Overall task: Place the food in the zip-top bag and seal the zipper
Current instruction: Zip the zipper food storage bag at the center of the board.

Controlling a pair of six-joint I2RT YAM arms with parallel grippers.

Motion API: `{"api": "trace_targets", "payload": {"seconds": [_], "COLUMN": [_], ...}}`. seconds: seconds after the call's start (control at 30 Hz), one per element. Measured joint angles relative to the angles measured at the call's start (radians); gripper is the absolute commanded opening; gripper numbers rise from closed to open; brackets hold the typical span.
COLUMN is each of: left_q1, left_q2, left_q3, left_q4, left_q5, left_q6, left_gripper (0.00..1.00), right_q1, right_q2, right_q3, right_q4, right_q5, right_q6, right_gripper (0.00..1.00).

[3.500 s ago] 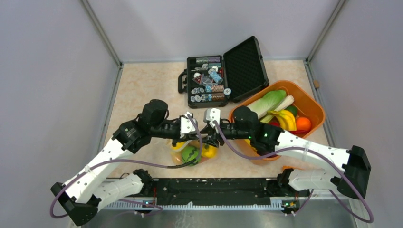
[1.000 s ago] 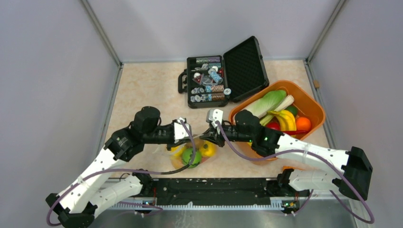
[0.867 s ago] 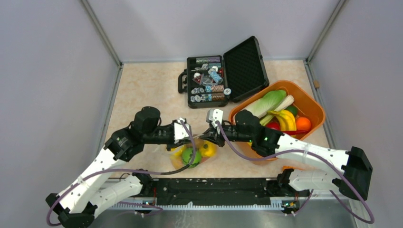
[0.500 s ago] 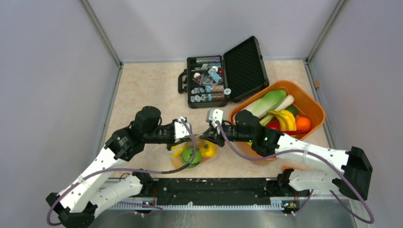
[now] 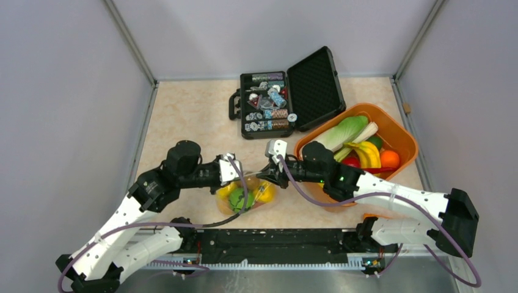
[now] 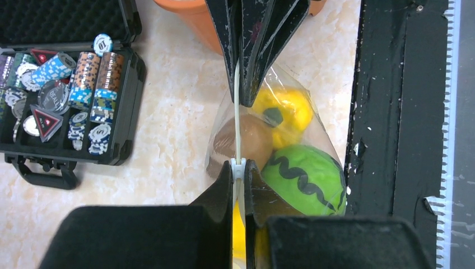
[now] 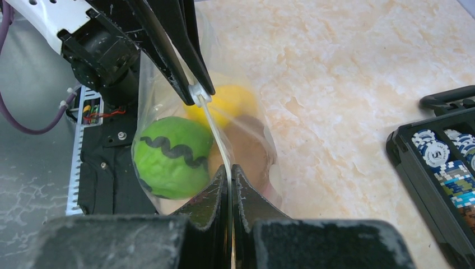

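Observation:
The clear zip-top bag [image 5: 247, 196] hangs between my two grippers, just above the table near its front edge. It holds the food: a green watermelon piece [image 6: 305, 179], a yellow pepper [image 6: 283, 112] and a brownish peach [image 6: 249, 143]. The zipper [image 6: 237, 117] runs taut and straight between the grippers. My left gripper [image 6: 238, 163] is shut on the zipper at its white slider. My right gripper [image 7: 231, 168] is shut on the zipper's end, facing the left gripper [image 7: 196, 95]. In the top view the left gripper [image 5: 238, 177] and right gripper [image 5: 264, 177] stand close together.
An open black case [image 5: 266, 104] with poker chips lies at the back. An orange tub [image 5: 404, 141] with more toy vegetables stands on the right, next to my right arm. A black rail [image 5: 275, 238] runs along the near edge under the bag.
My left gripper has drawn back to the left along the zipper, away from the right gripper. The bag has shifted slightly with it. The right arm has stayed almost still.

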State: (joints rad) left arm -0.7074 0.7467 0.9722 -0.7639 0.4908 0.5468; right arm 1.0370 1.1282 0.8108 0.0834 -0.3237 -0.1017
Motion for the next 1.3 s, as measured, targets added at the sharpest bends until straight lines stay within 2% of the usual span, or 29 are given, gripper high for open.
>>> {"api": "trace_targets", "payload": {"seconds": [0.5, 1.23, 1.3], "left_q1": [0.0, 0.0, 0.0], "left_q2": [-0.011, -0.133, -0.138], "left_q3": [0.0, -0.059, -0.069], "left_q4": [-0.027, -0.091, -0.077], "left_q5": [-0.041, -0.167, -0.155], "left_q6": [0.006, 0.008, 0.007], "left_gripper": [0.0, 0.0, 0.0], "right_q1": [0.0, 0.0, 0.0], "right_q2": [-0.01, -0.034, -0.034], "right_q3": [-0.012, -0.049, -0.051], "right_q4": [-0.003, 0.0, -0.002], "right_q5": [0.005, 0.04, 0.038], "right_q6": [0.002, 0.029, 0.035], "right_gripper": [0.0, 0.0, 0.24]}}
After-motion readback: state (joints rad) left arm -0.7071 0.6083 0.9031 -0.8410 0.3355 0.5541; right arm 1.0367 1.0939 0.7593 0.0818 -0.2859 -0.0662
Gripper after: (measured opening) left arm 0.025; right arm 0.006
